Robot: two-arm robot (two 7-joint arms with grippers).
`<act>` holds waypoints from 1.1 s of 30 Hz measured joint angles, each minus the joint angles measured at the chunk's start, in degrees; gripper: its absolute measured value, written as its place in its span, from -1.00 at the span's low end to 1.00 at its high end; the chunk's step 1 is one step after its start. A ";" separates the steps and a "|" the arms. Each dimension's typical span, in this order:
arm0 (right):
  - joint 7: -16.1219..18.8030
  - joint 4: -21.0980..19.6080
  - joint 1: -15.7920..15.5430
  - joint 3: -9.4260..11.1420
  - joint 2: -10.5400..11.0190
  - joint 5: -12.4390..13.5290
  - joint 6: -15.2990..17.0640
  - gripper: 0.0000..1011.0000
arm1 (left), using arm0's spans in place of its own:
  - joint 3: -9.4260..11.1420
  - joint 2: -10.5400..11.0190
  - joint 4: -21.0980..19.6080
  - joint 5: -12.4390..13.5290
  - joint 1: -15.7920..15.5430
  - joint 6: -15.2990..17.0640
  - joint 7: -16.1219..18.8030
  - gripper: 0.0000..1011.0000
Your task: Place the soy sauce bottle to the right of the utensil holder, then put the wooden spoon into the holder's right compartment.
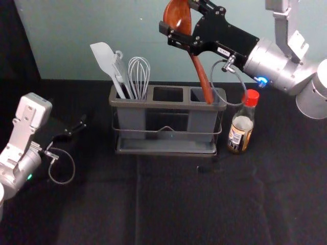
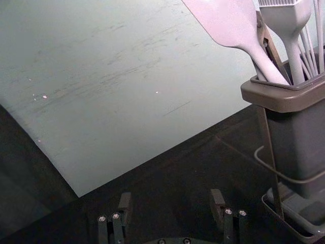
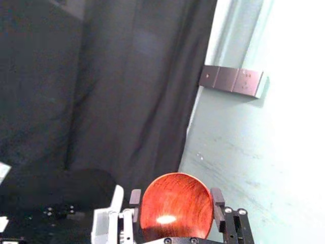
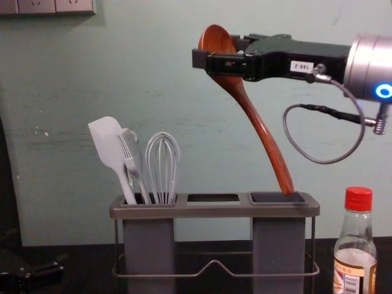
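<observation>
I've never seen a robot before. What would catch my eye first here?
Probably the glossy, reddish wooden spoon, held up by the right claw, its handle pointing down towards the right compartment of the utensil holder. Next, the bright red cap on the soy sauce bottle, right of the holder.

Asymmetric bimanual pose.
Black, two-fingered right gripper raised high, level with its cylindrical silver wrist, fingers partly closed; black, two-fingered left gripper low at left, fingers apart.
</observation>
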 joint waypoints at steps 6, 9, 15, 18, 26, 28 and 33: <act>-0.90 3.02 1.41 -0.69 -1.02 -0.56 -1.16 0.65 | 0.00 0.00 0.00 0.00 0.00 0.00 0.00 0.99; -1.15 4.37 1.90 -0.89 -1.45 -0.86 -1.82 0.65 | 0.00 0.00 0.00 0.00 0.00 0.00 0.00 0.99; -1.39 6.30 2.52 -1.23 -2.07 -1.49 -2.70 0.65 | 0.00 0.00 0.00 0.00 0.00 0.00 0.00 0.99; -1.47 7.24 2.79 -1.43 -2.34 -1.98 -3.20 0.65 | 0.00 0.00 0.00 0.00 0.00 0.00 0.00 0.99; -1.32 8.84 3.15 -1.82 -2.83 -2.72 -4.26 0.65 | 0.00 0.00 0.00 0.00 0.00 0.00 0.00 0.99; -1.25 9.03 3.10 -1.90 -2.88 -2.89 -4.48 0.65 | 0.00 0.00 0.00 0.00 0.00 0.00 0.00 0.99; -1.23 9.53 2.22 -2.03 -2.88 -3.60 -5.68 0.65 | 0.00 0.00 0.00 0.00 0.00 0.00 0.00 0.99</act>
